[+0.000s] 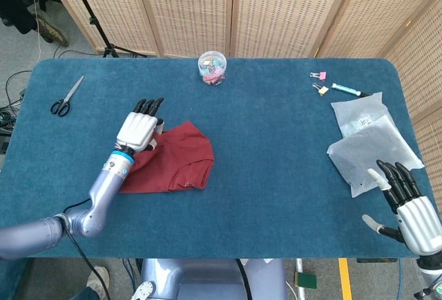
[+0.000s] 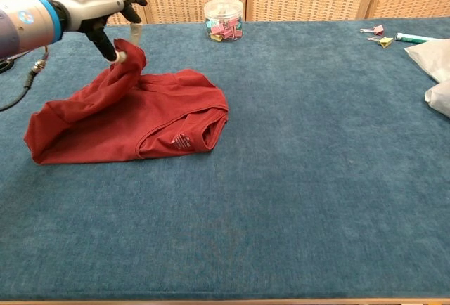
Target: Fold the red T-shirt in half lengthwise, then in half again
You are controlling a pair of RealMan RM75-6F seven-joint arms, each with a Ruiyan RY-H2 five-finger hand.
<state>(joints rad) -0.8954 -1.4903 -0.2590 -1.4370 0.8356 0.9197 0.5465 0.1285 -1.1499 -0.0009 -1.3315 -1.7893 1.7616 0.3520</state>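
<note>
shirt: the red cloth T-shirt (image 1: 173,162) lies on the blue felt table (image 1: 276,141), left of the middle
left hand (image 1: 138,130): above the shirt's left part, holding its edge up
jar: the clear plastic jar of clips (image 1: 212,67) stands behind the shirt
scissors: the black-handled scissors (image 1: 65,97) lie far left
bags: the clear plastic bags (image 1: 369,141) lie far right; right hand (image 1: 411,207) in front of them

The left hand (image 1: 140,128) is showing a white shell over its back with black fingers, joined by a bright blue wrist ring to a glossy silver-grey arm trailing a thin black cable. The right hand (image 1: 409,205) is wearing the same white shell and black fingers.
</note>
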